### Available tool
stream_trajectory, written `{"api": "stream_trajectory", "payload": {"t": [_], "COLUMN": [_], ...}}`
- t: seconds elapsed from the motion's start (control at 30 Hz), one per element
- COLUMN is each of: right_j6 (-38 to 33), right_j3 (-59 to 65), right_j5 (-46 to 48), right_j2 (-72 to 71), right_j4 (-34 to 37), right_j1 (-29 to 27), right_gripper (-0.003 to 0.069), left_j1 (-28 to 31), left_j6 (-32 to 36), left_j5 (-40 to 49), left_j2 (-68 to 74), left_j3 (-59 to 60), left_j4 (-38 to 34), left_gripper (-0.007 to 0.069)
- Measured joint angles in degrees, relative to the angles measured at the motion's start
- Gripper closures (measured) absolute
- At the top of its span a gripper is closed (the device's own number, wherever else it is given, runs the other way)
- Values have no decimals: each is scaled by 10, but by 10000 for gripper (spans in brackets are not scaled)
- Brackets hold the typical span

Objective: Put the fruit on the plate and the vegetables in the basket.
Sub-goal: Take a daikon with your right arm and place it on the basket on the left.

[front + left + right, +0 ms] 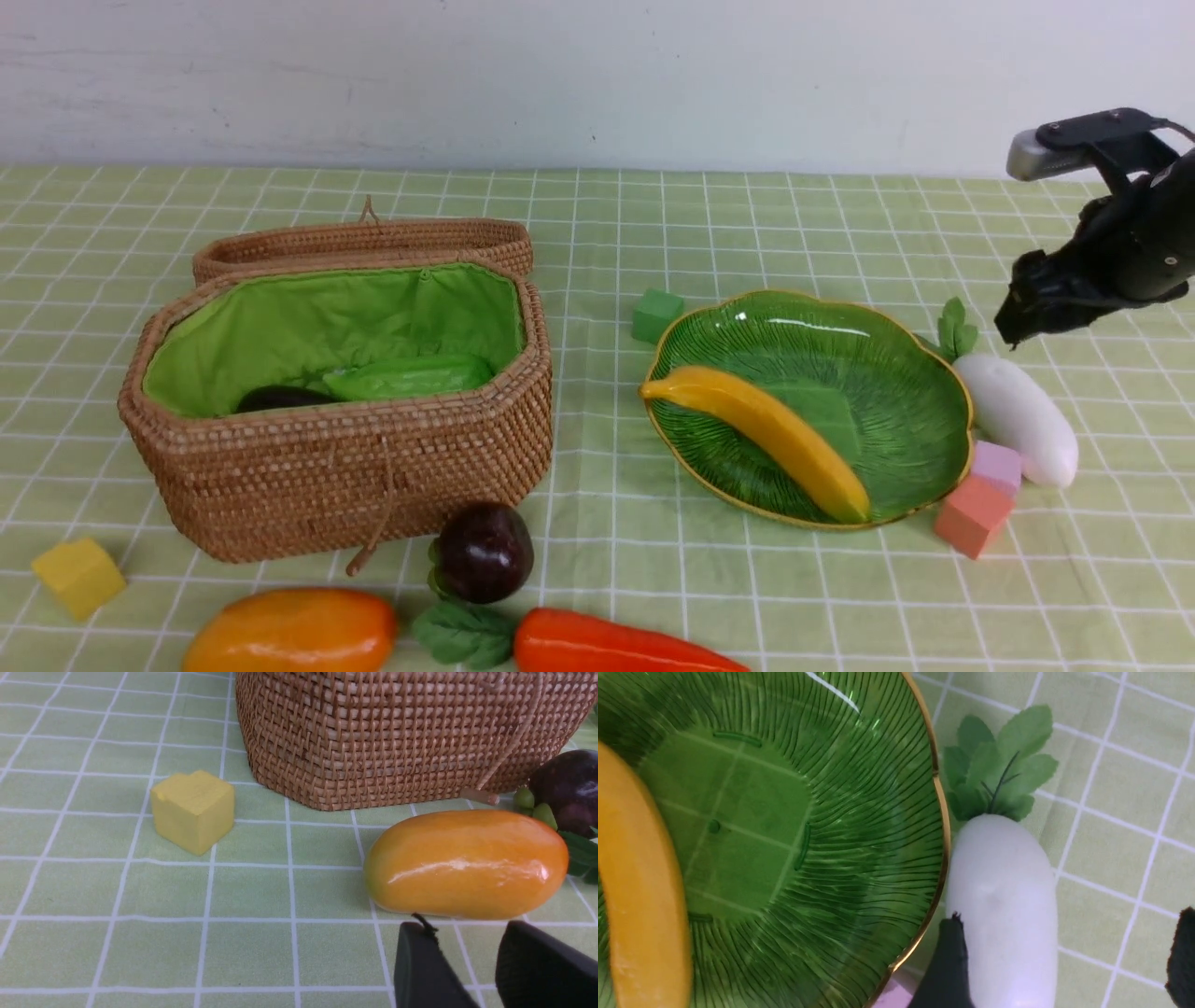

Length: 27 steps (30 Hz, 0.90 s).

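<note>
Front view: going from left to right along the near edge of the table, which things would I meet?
yellow cube → mango → maroon fruit → carrot, counted by its orange body

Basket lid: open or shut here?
Open. The lid lies folded back behind the basket, leaving the green lining and a dark eggplant inside exposed in the front view.

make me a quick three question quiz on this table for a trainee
1. True or false: the long yellow toy banana lies on the leaf-shaped green glass plate.
2. Which dark vegetable lies inside the brown woven wicker basket?
3. Fill in: the ___ arm's jaws stand open by the white toy radish.
Key: 1 true; 2 the dark purple eggplant; 3 right.
</note>
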Motion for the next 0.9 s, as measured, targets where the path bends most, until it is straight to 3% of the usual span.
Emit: {"api": "stream_trajectory", "payload": {"t": [0.4, 0.47, 0.53, 0.7, 0.9], "right_j6": [-3, -3, -3, 2, 171], "right_j3": [0, 0, 0, -4, -92], "right_j5": [-15, -13, -7, -7, -67], "right_j2": [108, 120, 128, 120, 49], "right_j4": [-29, -29, -26, -39, -80], "right_j1": [-1, -1, -2, -3, -17], "right_gripper": [85, 106, 183, 186, 186], "left_j1": [0, 0, 0, 0, 0], "left_j6": [0, 0, 0, 0, 0], "left_j5": [0, 0, 0, 0, 0], "left_j2": [0, 0, 0, 0, 0], "left_j3": [0, 0, 0, 0, 0], "left_j4": [0, 0, 0, 0, 0], "left_gripper": [386, 386, 386, 386, 386]}}
